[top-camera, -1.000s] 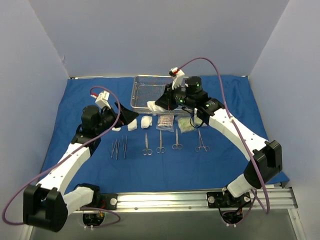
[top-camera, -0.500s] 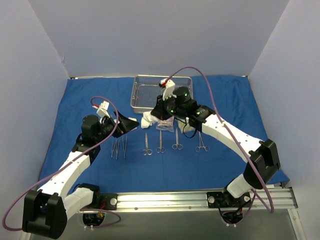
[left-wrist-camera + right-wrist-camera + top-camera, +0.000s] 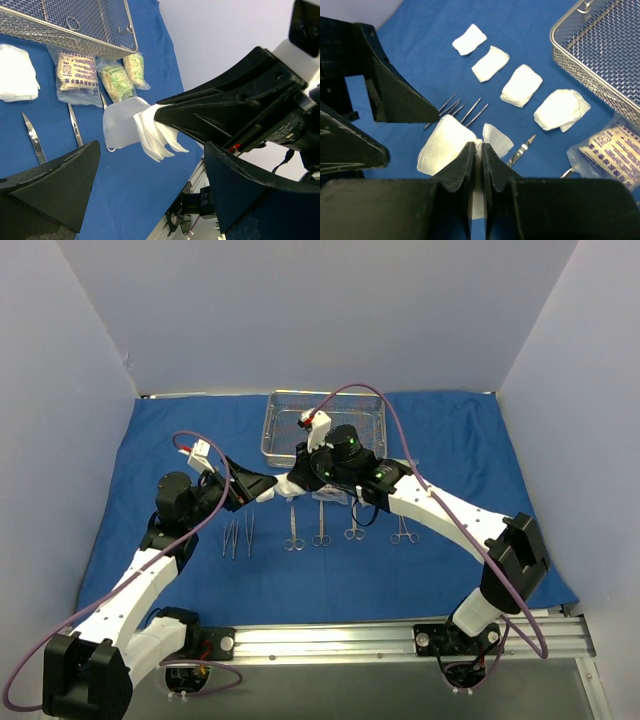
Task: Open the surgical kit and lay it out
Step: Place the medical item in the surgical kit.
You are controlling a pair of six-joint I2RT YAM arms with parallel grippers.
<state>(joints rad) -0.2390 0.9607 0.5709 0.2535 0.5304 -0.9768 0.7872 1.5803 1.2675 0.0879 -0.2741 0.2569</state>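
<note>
- My right end effector [image 3: 476,148] is clamped on a white gauze pad [image 3: 442,143], holding it above the blue drape [image 3: 140,460].
- My left end effector [image 3: 150,150] has its fingers wide apart, just left of that pad and not gripping it.
- Four loose pads [image 3: 521,85] lie in a row left of the wire-mesh tray [image 3: 600,45].
- The tray sits at the drape's far middle, with clear packets [image 3: 76,72] just near of it.
</note>
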